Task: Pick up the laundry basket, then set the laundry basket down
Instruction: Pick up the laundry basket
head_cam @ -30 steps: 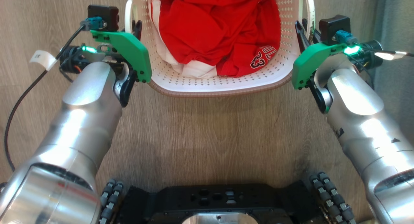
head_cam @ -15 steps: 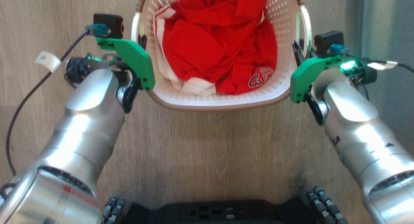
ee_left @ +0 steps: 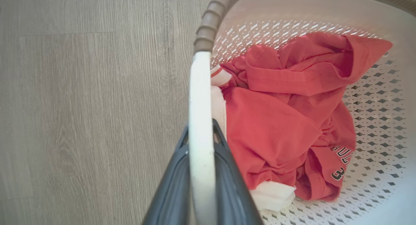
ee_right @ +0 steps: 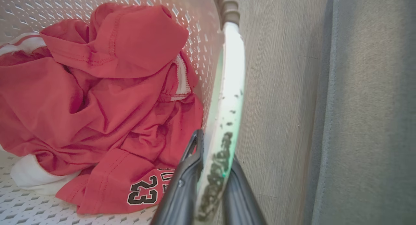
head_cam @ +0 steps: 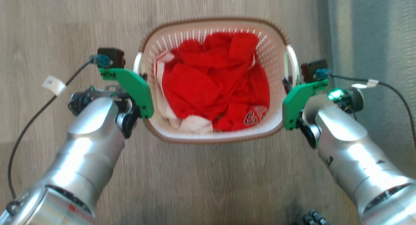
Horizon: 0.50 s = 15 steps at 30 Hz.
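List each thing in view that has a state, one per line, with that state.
laundry basket: upright, loaded, gripped at both handles; whether it touches the floor cannot be told.
left gripper: shut on the left handle.
right gripper: shut on the right handle.
red clothing: crumpled, lying inside the basket.

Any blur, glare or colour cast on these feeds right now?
Head view: the laundry basket looks slightly blurred, with glare on the left forearm and right forearm. Left wrist view: sharp, evenly lit. Right wrist view: a green cast tints the white handle.
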### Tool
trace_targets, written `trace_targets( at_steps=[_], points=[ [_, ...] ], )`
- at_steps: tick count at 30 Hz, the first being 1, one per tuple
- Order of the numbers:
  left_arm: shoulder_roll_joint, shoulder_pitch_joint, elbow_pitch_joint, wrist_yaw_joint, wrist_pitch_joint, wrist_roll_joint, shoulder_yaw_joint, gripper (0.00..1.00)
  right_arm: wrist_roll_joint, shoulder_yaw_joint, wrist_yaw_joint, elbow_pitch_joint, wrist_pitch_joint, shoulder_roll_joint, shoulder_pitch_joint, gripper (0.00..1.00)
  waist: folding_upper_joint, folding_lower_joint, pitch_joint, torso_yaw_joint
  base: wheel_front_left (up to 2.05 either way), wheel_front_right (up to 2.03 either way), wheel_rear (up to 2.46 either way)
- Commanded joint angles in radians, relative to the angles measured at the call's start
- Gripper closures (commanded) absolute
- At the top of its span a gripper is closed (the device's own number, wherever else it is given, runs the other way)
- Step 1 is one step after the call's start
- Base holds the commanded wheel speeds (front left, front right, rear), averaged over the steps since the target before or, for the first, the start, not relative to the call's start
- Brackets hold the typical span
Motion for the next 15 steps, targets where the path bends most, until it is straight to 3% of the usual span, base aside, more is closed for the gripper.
trace_targets(
  at_steps=[1, 15],
  points=[
    [0.046, -0.004, -0.014, -0.007, -0.001, -0.015, 0.006, 1.0, 0.016, 0.033, -0.001, -0.009, 0.018, 0.009, 0.058, 1.0, -0.0001, 0.0001, -0.064, -0.01, 0.0, 0.0, 0.0],
    [0.069, 0.088, -0.004, -0.007, 0.056, -0.098, -0.039, 1.0, 0.16, 0.134, -0.001, -0.014, 0.121, 0.009, 0.142, 1.0, -0.0001, 0.0001, -0.264, -0.024, 0.0, 0.0, 0.0]
  ],
)
